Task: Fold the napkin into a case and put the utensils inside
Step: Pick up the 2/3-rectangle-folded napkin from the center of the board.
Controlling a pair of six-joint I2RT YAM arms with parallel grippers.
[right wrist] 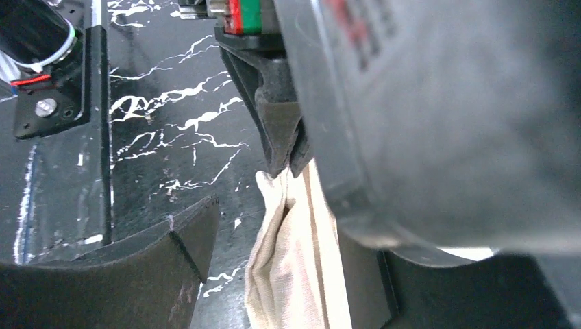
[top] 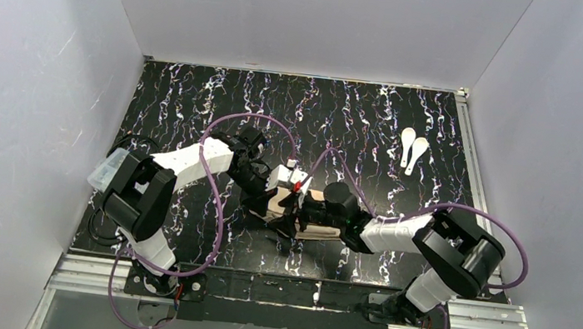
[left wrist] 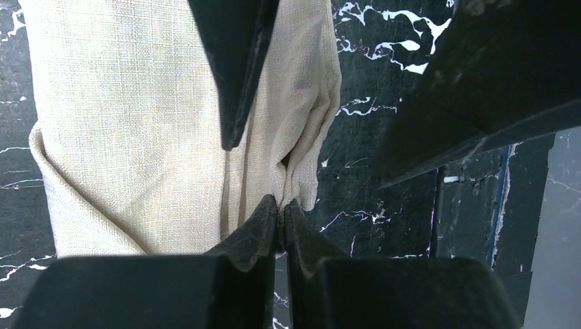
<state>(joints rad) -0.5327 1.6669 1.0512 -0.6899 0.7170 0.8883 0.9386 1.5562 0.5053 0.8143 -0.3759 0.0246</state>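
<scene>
Both arms fold inward so that their wrists meet over the middle of the black marbled table (top: pixel 195 102), nearer its front edge than its back. The left arm rises from its base to a bent elbow on the left, and its white forearm runs rightward to a wrist tipped down at the cloth. The right arm mirrors it: its elbow is out to the right and its forearm reaches leftward and low. The napkin (left wrist: pixel 137 137) lies flat between them as a folded beige strip, with one long edge bunched into a small ridge. The left gripper (left wrist: pixel 281 209) has its fingers pressed together on that bunched edge, pinching a tuck of the napkin just above the tabletop. The right gripper (left wrist: pixel 307 164) faces it with its fingers spread wide. One fingertip (left wrist: pixel 233 103) hangs over the cloth and the other is out over bare table, so the cloth's edge sits between them ungripped. In the right wrist view the left arm's grey body fills the upper right of the frame and hides one right finger. The utensils (top: pixel 412 152) lie side by side at the far right of the table, well apart from the napkin and both grippers.
</scene>
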